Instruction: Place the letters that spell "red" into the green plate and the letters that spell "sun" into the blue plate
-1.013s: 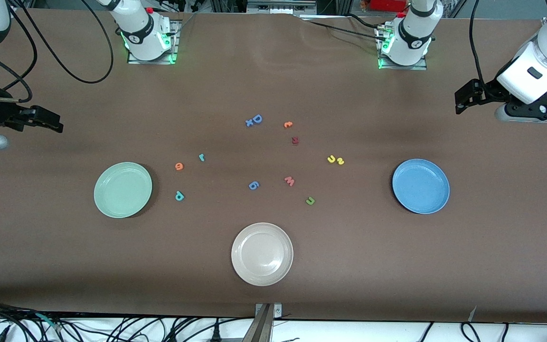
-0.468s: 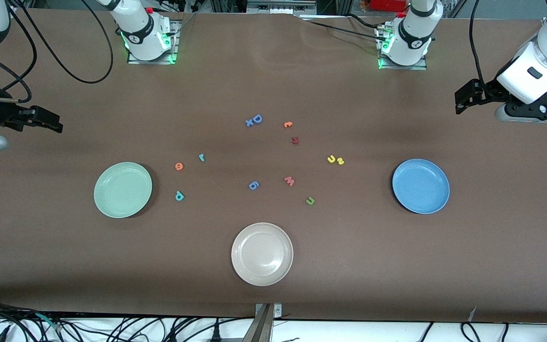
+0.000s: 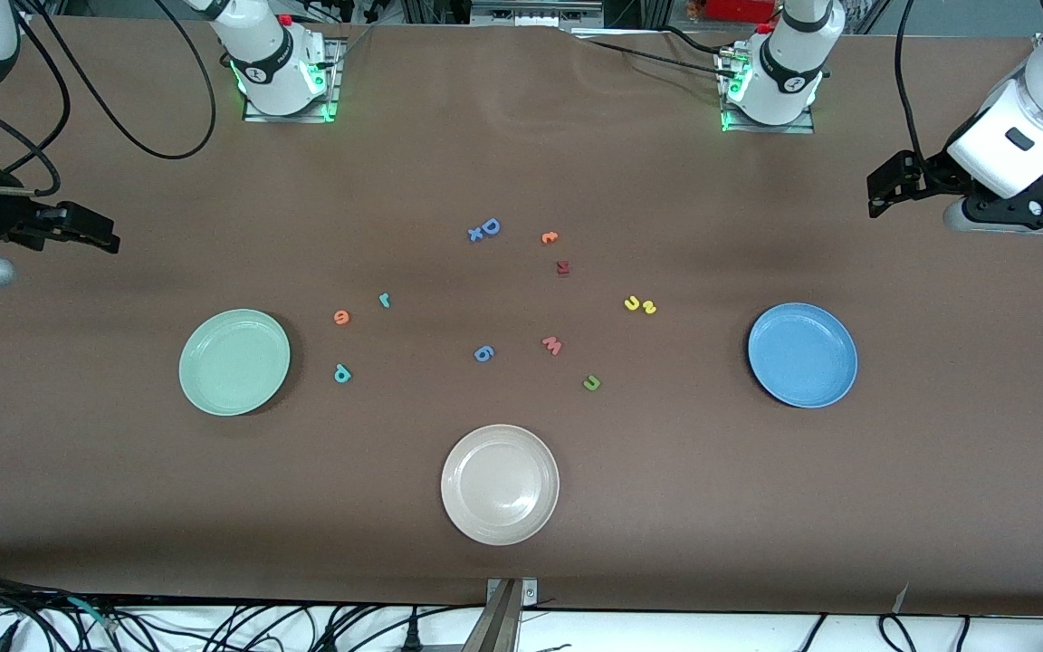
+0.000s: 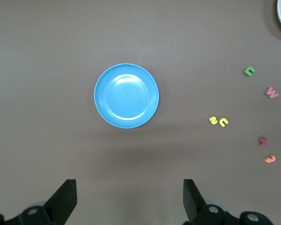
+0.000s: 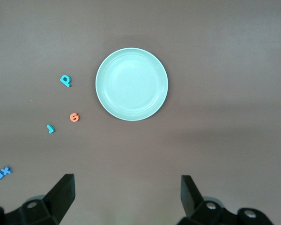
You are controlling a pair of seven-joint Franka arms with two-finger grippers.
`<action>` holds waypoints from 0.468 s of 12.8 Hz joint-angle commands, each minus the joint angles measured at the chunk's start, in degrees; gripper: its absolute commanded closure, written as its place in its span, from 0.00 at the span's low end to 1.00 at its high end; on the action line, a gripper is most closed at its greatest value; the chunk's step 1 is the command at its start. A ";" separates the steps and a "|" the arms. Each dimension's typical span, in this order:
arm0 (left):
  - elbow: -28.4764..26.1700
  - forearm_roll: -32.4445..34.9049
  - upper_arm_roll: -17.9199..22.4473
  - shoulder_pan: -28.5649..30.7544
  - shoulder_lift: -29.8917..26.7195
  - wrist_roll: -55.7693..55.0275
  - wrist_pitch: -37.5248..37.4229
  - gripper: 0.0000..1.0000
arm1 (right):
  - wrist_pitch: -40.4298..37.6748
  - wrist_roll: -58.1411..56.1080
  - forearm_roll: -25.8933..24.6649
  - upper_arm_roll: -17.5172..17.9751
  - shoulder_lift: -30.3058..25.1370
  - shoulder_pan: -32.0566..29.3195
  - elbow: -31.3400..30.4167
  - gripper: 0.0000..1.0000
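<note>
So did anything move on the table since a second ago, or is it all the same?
Nothing visibly changed. The left gripper and the right gripper wait open and empty at their ends of the table. The green plate and the blue plate hold nothing, and all the letters lie loose between them.

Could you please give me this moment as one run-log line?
phase: not started | left gripper: open, waiting | right gripper: open, waiting | green plate: no letters | blue plate: no letters | "red", "sun" letters: on table
</note>
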 commanded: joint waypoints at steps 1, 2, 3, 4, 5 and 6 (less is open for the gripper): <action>1.06 -1.69 -0.08 -0.12 0.23 0.47 -1.25 0.00 | -0.64 -1.11 -0.09 -0.32 -0.02 0.04 0.26 0.00; 1.06 -1.69 -0.17 -0.47 1.63 0.47 -1.33 0.00 | -0.64 -1.11 -0.18 -0.32 -0.02 0.04 0.26 0.00; 1.06 -1.69 -0.26 -1.17 2.42 0.47 -1.94 0.00 | -0.64 -1.11 -0.18 -0.32 -0.02 0.04 0.26 0.00; 1.06 -1.69 -0.26 -1.87 2.78 0.47 -2.04 0.00 | -0.64 -1.19 -0.18 -0.32 -0.02 0.04 0.26 0.00; 1.14 -1.69 -0.26 -2.75 3.22 0.47 -2.04 0.00 | -0.64 -1.11 -0.18 -0.32 -0.02 0.04 0.26 0.00; 1.14 -1.69 -0.26 -3.98 3.57 0.55 -2.04 0.00 | -0.64 -1.11 -0.09 -0.32 -0.02 0.04 0.26 0.00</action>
